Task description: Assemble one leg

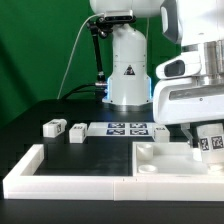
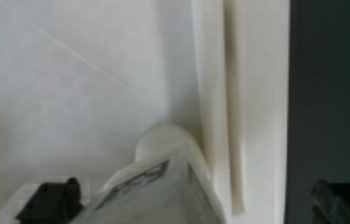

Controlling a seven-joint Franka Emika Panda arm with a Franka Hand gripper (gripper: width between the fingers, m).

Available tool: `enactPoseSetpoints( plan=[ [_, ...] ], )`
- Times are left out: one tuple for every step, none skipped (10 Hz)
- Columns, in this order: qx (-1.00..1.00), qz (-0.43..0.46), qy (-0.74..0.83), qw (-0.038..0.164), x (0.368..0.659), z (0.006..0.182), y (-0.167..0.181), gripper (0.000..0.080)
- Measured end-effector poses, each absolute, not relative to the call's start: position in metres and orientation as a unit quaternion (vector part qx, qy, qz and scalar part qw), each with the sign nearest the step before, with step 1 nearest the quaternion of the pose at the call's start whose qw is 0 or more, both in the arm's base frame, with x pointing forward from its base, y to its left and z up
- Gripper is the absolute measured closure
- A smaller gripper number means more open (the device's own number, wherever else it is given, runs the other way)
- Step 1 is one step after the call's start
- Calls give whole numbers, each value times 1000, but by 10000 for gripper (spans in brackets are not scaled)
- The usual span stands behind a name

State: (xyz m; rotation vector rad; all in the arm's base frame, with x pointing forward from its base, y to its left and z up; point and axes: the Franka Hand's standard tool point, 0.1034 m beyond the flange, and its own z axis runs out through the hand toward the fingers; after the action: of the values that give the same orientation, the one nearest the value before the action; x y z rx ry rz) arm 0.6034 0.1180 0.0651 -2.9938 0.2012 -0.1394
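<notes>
My gripper hangs at the exterior view's right, over the near right corner of the large flat white tabletop. It is open around a leg, a stubby white block with a tag marker. In the wrist view the leg juts out tilted between the dark fingers of my gripper. Its tip is close to the tabletop, beside the tabletop's edge. Whether it touches the surface is unclear. Two more legs lie on the black table at the exterior view's left.
The marker board lies behind the tabletop, in front of the robot base. A long white L-shaped rail borders the front and left. In the wrist view the rail's raised strip runs beside the tabletop, with dark table beyond.
</notes>
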Motion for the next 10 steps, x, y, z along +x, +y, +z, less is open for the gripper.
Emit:
enactPoseSetpoints(
  plan=[
    [-994, -46, 67, 69, 603, 65, 118, 236],
    [-994, -46, 67, 69, 603, 65, 118, 372],
    [-994, -46, 67, 69, 603, 65, 118, 372],
    [-994, -46, 68, 68, 603, 64, 117, 523],
    [-994, -46, 68, 68, 603, 64, 117, 522],
    [-994, -46, 68, 68, 603, 64, 117, 522],
    [-994, -46, 68, 68, 603, 64, 117, 522],
    [-994, -45, 68, 69, 603, 64, 117, 522],
    [-993, -44, 81, 73, 605, 62, 117, 522],
    [-990, -42, 112, 79, 607, 62, 117, 522]
  ],
)
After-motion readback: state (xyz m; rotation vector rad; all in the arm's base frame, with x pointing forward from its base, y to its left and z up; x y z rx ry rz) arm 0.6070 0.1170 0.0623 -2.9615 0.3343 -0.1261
